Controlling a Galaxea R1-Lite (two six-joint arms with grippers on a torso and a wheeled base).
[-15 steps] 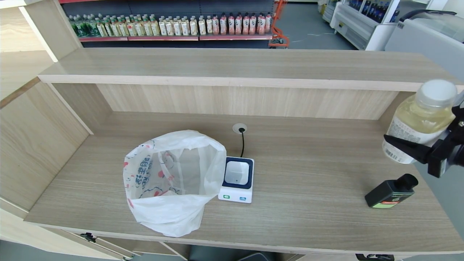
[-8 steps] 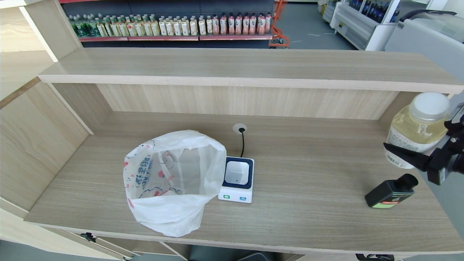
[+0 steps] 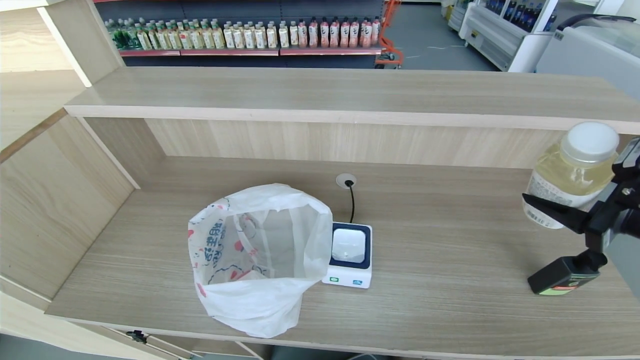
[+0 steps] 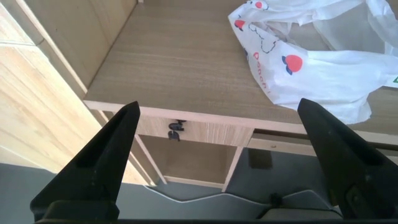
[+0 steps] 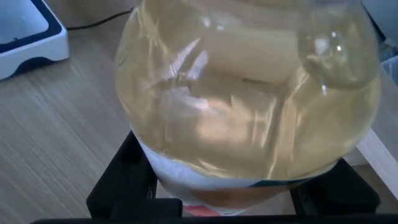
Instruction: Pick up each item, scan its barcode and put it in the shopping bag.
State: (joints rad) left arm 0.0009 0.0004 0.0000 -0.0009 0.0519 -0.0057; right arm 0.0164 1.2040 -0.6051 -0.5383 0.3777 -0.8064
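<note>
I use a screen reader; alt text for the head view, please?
The right gripper holds a bottle of pale yellow liquid at the counter's right end, near a black bottle lying there. Mid-counter, an open shopping bag stands beside a barcode scanner.

Bottles, two: a yellow bottle [image 3: 575, 170] clamped in my right gripper [image 3: 575, 202] and a black bottle [image 3: 562, 276] lying just under it. Bag [image 3: 260, 255], one; scanner [image 3: 349, 255], one; both well to that gripper's left. Cable [image 3: 352, 202], one.
</note>
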